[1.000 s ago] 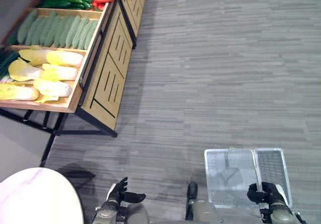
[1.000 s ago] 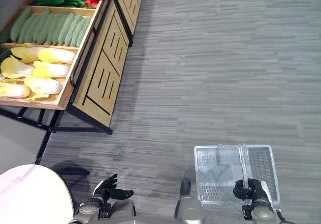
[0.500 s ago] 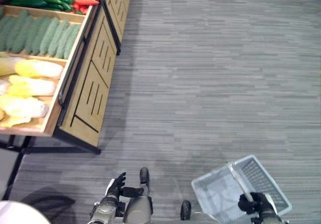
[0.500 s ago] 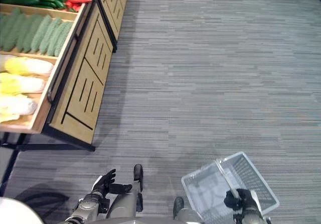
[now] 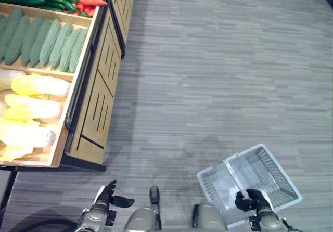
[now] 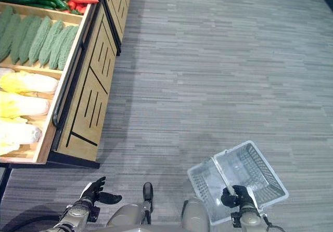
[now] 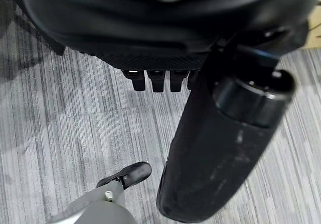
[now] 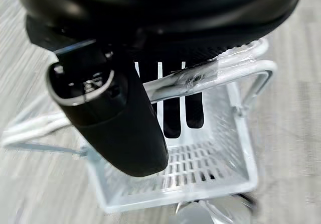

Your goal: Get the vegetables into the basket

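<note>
The task had barely begun: the right hand [image 5: 248, 200] gripped the empty basket's [image 5: 270, 176] handle, the left hand [image 5: 106, 195] hung open and empty, and the vegetables [image 5: 39, 84] lay on the stand [image 5: 99, 91].

No text, label, number or sign can be read anywhere in these views: none on the wooden produce stand [image 5: 96, 94], on the white plastic basket [image 5: 263, 177], or on the grey floor [image 5: 223, 71].
</note>
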You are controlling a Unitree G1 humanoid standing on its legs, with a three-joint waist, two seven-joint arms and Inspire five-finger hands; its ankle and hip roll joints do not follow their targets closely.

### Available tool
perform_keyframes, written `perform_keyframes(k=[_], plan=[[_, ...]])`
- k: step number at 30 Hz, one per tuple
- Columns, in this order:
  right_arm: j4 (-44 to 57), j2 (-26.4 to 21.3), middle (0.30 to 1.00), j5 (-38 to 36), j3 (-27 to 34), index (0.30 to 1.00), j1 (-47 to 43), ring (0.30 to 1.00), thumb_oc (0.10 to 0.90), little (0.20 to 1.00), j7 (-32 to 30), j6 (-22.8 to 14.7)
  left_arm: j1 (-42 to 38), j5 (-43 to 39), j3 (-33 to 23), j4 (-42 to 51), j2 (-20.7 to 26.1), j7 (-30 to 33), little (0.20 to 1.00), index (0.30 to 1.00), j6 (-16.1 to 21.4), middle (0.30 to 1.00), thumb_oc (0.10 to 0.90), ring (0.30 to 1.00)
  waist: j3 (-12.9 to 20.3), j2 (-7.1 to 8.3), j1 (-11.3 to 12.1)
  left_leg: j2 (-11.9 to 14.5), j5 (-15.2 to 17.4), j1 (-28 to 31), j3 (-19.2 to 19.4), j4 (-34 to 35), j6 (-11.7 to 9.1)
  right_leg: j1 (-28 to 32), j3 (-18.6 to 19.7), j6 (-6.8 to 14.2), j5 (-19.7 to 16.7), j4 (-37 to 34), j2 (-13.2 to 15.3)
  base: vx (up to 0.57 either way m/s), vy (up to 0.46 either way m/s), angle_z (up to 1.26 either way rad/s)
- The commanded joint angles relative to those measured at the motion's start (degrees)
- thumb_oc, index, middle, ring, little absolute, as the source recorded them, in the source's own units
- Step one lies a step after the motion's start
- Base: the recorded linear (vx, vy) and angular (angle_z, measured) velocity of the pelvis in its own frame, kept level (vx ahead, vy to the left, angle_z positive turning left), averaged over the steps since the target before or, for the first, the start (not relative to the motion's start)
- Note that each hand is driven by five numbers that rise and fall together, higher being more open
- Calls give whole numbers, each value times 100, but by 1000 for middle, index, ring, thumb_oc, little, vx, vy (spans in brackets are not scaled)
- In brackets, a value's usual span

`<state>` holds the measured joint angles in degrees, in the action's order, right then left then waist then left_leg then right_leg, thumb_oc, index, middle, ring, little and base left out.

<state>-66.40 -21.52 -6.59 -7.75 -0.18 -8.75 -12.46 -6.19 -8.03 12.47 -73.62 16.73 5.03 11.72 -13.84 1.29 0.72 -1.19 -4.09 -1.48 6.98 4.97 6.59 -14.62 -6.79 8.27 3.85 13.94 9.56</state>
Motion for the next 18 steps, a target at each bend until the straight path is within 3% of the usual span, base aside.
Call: perform_keyframes(k=[1, 2, 5, 9, 10, 12, 13, 14, 15, 16, 17, 18], plan=[[64, -366, 300, -48, 156, 300, 55, 300, 400, 300, -85, -89, 29, -2, -205, 129, 107, 74, 1000, 1000, 148, 1000, 900, 1000, -182, -5, -35, 212, 540, 250, -177, -367, -828, 80, 68, 228, -1193, -938, 48, 473, -160, 48], [20, -347, 300, -56, 184, 300, 115, 300, 400, 300, -75, -83, 34, 40, -233, 81, 77, 73, 1000, 1000, 155, 1000, 900, 1000, -155, 16, -154, 196, 657, 453, -350, -360, -883, -123, 337, 347, -1443, -1352, 58, 369, -125, 45], [-82, -321, 300, -51, 240, 300, 281, 300, 400, 300, -5, -48, 83, 56, -221, 34, 10, 26, 1000, 1000, 143, 1000, 900, 1000, -69, 0, -253, 254, 787, 760, -670, -390, -962, -77, 573, 378, -1459, -1260, 18, 425, -182, 68], [-264, -388, 300, -58, 242, 300, 246, 300, 400, 300, 43, -36, 146, 14, -219, 0, -102, 41, 1000, 1000, 153, 1000, 900, 1000, 18, -39, -230, 342, 791, 840, -773, -627, -1050, 52, 369, 256, -1502, -1134, -41, 244, -164, 76], [-304, -462, 300, -79, 259, 300, 277, 300, 400, 300, 82, -49, 153, -39, -227, -21, -109, 50, 1000, 1000, 146, 1000, 900, 1000, 100, -93, -208, 498, 609, 871, -950, -767, -1198, 103, 238, 114, -1263, -936, -167, 271, -276, 13], [-301, -487, 300, -110, 278, 300, 271, 300, 400, 300, 79, -56, 149, -53, -219, -15, -120, 50, 1000, 1000, 133, 1000, 900, 1000, 117, -120, -207, 551, 513, 842, -1017, -870, -1255, 129, 170, 59, -1161, -841, -208, 243, -244, 26], [-248, -584, 300, -173, 299, 300, 288, 300, 400, 300, 100, -74, 164, -32, -173, 8, -138, 32, 1000, 1000, 122, 1000, 900, 1000, 128, -160, -213, 593, 160, 692, -1210, -1362, -1390, 236, 76, -87, -955, -695, -282, 226, -225, 34], [-248, -584, 300, -173, 299, 300, 288, 300, 400, 300, 100, -74, 164, -32, -173, 8, -139, 32, 1000, 1000, 122, 1000, 900, 1000, 128, -161, -215, 593, 160, 690, -1212, -1363, -1390, 236, 74, -87, -954, -695, -281, 218, -255, 44], [-193, -646, 300, -192, 310, 300, 298, 300, 400, 300, 106, -90, 149, -13, -151, 36, -137, 27, 1000, 1000, 109, 1000, 900, 1000, 85, -144, -202, 596, -45, 494, -1202, -1778, -1462, 323, 18, -154, -852, -636, -287, 147, -244, 42], [-115, -727, 300, -208, 296, 300, 292, 300, 400, 300, 90, -101, 105, -42, -107, 105, -144, 46, 1000, 1000, 104, 1000, 900, 1000, -16, -60, -194, 623, -278, 49, -1004, -2574, -1518, 493, -64, -306, -690, -614, -276, 257, -430, 61], [-143, -748, 300, -268, 338, 300, 319, 300, 400, 300, 47, -96, 51, -159, -93, 129, -166, 70, 1000, 1000, 97, 1000, 900, 1000, -110, 4, -181, 853, -436, -283, -507, -2915, -1476, 717, -253, -413, -527, -594, -262, 192, -332, 47], [-143, -748, 300, -268, 338, 300, 319, 300, 400, 300, 47, -96, 51, -159, -93, 129, -166, 70, 1000, 1000, 97, 1000, 900, 1000, -111, 3, -181, 853, -435, -283, -508, -2917, -1476, 717, -253, -413, -527, -594, -263, 222, -297, 63]])
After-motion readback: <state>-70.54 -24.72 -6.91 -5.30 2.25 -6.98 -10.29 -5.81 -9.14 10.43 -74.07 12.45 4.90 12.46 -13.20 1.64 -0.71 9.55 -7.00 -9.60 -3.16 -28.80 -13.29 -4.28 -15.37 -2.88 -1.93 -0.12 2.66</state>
